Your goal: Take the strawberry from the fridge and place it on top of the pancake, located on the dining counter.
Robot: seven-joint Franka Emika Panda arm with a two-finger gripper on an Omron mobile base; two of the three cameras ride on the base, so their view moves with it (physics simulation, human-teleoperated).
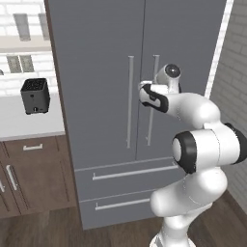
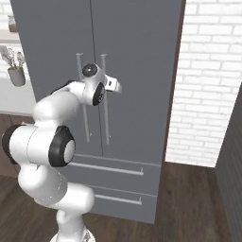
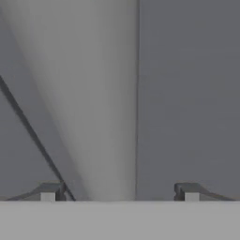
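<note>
Gripper (image 3: 117, 192) jaws straddle one fridge (image 1: 106, 58) handle (image 3: 101, 117).

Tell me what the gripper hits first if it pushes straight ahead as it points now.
Most likely the thin vertical bar handle of the grey fridge's right door, which lies between the open gripper's fingertips; depth is unclear.

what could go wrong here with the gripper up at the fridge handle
1. The gripper has its fingers either side of a handle of the closed fridge; if off centre, it may slip when it closes.
2. The two handles stand close together, so a finger could catch the other one.
</note>
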